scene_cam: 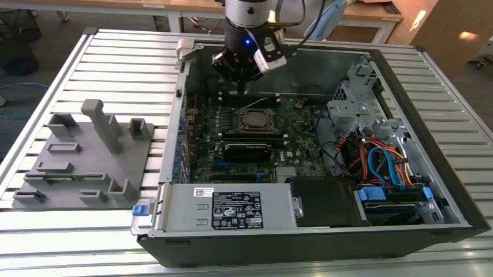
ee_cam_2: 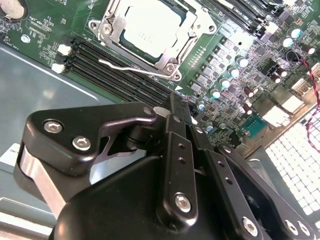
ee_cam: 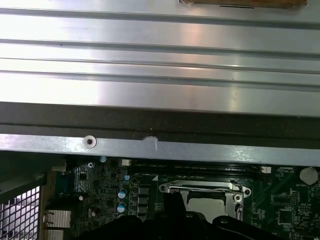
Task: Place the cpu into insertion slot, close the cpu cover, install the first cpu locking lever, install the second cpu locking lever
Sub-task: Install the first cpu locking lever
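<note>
The cpu (ee_cam_2: 149,27) lies flat in the insertion slot (scene_cam: 258,120) on the motherboard, dull silver top up. The cpu cover (ee_cam_2: 192,31) is down, framing the chip. A thin silver locking lever (ee_cam_2: 135,68) runs along the socket's edge beside the memory slots and looks unlatched. My gripper (scene_cam: 242,90) hangs just beyond the socket's far side, near the case's back wall, pointing down. In the second wrist view my gripper (ee_cam_2: 176,102) has its fingers together with nothing between them. The first wrist view has the socket and chip (ee_cam: 210,202) under the case rim.
The open computer case (scene_cam: 431,173) walls in the board. A power supply box (scene_cam: 231,209) sits at the near edge, a drive cage with cables (scene_cam: 385,161) on the exterior view's right. A grey fixture tray (scene_cam: 85,156) lies outside on the slatted table.
</note>
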You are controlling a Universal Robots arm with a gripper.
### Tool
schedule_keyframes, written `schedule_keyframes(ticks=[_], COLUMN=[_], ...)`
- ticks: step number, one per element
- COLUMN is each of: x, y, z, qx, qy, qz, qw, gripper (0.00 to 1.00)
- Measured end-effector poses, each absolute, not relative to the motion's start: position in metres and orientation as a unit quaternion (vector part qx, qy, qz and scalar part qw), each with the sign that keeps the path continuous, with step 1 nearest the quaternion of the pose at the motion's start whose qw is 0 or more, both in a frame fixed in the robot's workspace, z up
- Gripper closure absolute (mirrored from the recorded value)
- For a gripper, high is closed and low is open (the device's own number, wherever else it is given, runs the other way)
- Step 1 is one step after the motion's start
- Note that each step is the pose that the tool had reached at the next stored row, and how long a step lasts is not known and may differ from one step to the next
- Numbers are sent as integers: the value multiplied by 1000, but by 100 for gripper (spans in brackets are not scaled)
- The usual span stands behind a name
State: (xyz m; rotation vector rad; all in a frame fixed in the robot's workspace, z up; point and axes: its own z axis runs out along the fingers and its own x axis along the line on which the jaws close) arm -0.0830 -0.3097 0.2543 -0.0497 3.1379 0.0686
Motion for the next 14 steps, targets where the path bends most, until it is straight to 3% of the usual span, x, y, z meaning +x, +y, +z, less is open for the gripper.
schedule_keyframes(ticks=[12,14], x=[-83,-82], y=[-310,-311], z=[254,254], qx=[-16,-16], qy=[1000,999], qz=[22,38], qw=[1,2], gripper=[90,90])
